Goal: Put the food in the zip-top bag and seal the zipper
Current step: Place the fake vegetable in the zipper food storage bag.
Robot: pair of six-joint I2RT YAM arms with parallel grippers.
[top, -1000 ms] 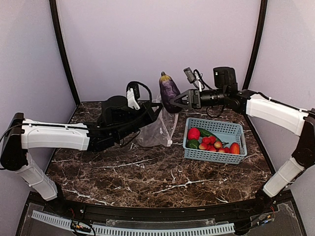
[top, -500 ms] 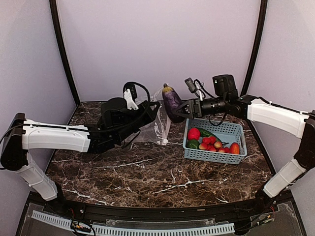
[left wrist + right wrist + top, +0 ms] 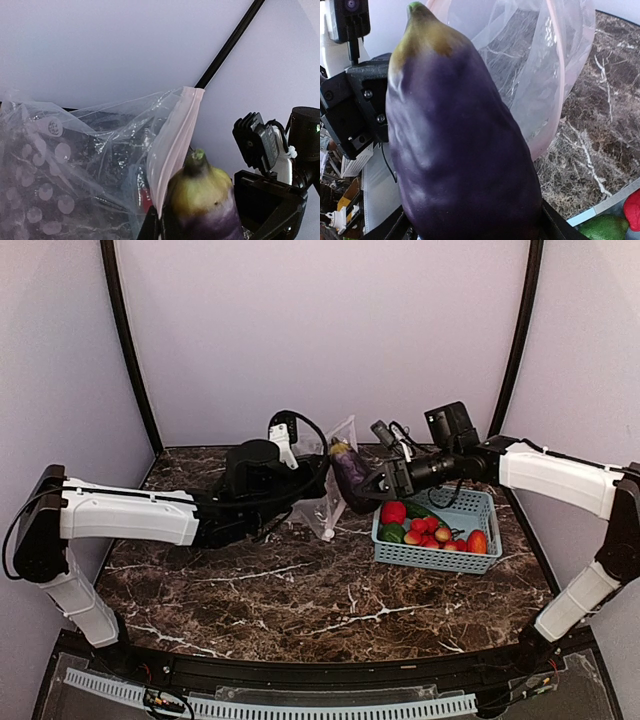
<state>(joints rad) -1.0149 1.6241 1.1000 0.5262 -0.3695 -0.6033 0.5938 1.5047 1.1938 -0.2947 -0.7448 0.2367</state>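
Note:
My right gripper [image 3: 368, 483] is shut on the dark purple eggplant [image 3: 347, 468], stem end up, right at the mouth of the clear zip-top bag [image 3: 333, 502]. My left gripper [image 3: 322, 466] is shut on the bag's mouth edge and holds it up off the table. In the left wrist view the pinkish-white zipper [image 3: 176, 140] runs up from my gripper [image 3: 159, 226], with the eggplant [image 3: 202, 200] beside it. In the right wrist view the eggplant [image 3: 460, 150] fills my gripper [image 3: 470, 232] and the open bag [image 3: 535, 60] hangs behind it. The other food is out of the bag.
The light-blue basket [image 3: 436, 556] stands at the right. It holds red strawberries [image 3: 393, 511], green vegetables [image 3: 392, 533] and an orange-red piece [image 3: 477, 541]. The dark marble table [image 3: 300, 590] is walled by lilac panels.
My right gripper has brought the eggplant down and slightly right to the bag's mouth. My left gripper has kept the bag's mouth edge at about the same height.

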